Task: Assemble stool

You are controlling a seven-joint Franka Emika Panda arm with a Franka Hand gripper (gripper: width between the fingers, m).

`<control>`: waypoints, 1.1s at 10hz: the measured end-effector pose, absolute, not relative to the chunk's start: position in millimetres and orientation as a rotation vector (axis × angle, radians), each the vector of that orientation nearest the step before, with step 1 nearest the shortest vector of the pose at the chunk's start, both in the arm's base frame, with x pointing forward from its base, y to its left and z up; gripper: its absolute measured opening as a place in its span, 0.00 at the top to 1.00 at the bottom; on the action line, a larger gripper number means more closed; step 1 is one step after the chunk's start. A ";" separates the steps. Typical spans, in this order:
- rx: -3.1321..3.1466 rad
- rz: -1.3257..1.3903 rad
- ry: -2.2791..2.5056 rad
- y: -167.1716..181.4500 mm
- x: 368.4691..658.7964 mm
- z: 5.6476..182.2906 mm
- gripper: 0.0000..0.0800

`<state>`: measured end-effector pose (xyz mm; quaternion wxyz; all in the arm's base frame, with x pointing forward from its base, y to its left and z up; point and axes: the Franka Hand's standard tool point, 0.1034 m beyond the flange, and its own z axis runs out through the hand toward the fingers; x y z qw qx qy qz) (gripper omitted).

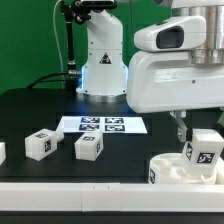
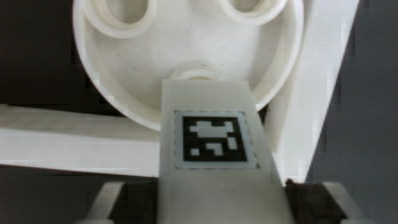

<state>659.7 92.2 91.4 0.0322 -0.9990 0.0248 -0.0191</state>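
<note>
In the exterior view, the gripper (image 1: 201, 138) is clamped on a white leg (image 1: 207, 152), which stands upright between the fingers with its tag facing the camera. The round seat (image 1: 172, 170) sits directly beneath the fingers. Whether the leg touches it cannot be told. A second leg (image 1: 90, 146) and a third leg (image 1: 40, 143) lie on the table (image 1: 40, 108), well apart from the fingers, toward the exterior view's left.

In the wrist view, the fingers (image 2: 118, 197) press the leg (image 2: 214, 125) from both sides. The seat (image 2: 178, 45) lies just past the fingertips, and the leg's far end appears well inside its rim.
</note>
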 end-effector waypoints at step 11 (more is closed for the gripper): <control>-2.613 -0.051 1.449 92.3 650.6 92.0 0.57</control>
